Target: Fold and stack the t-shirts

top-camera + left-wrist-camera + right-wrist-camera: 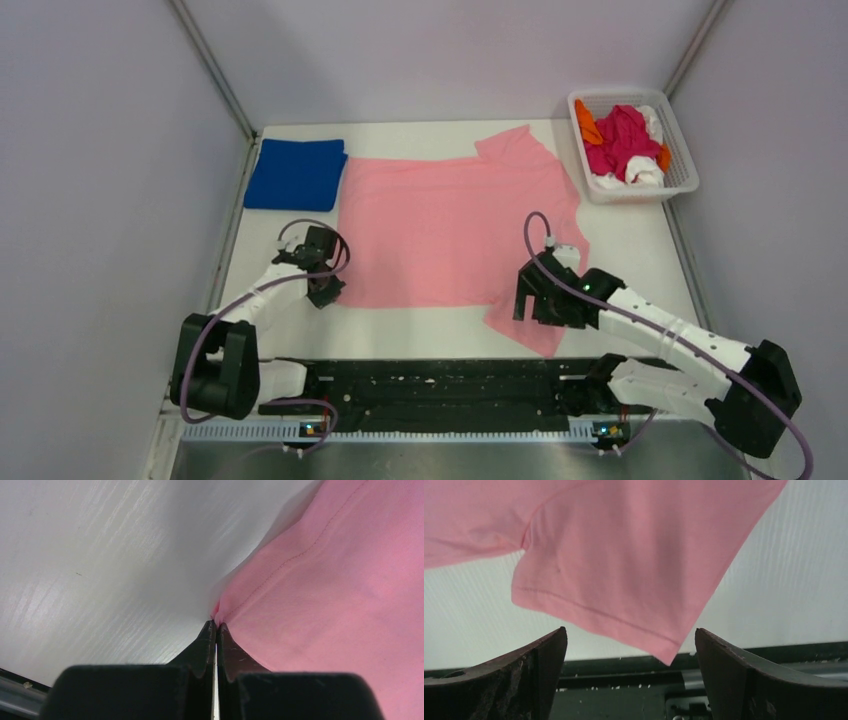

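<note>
A light pink t-shirt (450, 225) lies spread flat on the white table. My left gripper (327, 290) is shut on its near left hem corner, where the fabric (320, 580) bunches at the fingertips (216, 625). My right gripper (535, 305) is open over the near right sleeve (624, 575), whose tip hangs between the two fingers without touching them. A folded royal blue t-shirt (296, 174) lies at the far left. Magenta, orange and white shirts (622, 142) are piled in the basket.
A white lattice basket (684, 160) stands at the far right corner. Grey walls enclose the table on the left, back and right. A black rail (440, 385) runs along the near edge between the arm bases; it also shows in the right wrist view (624, 690).
</note>
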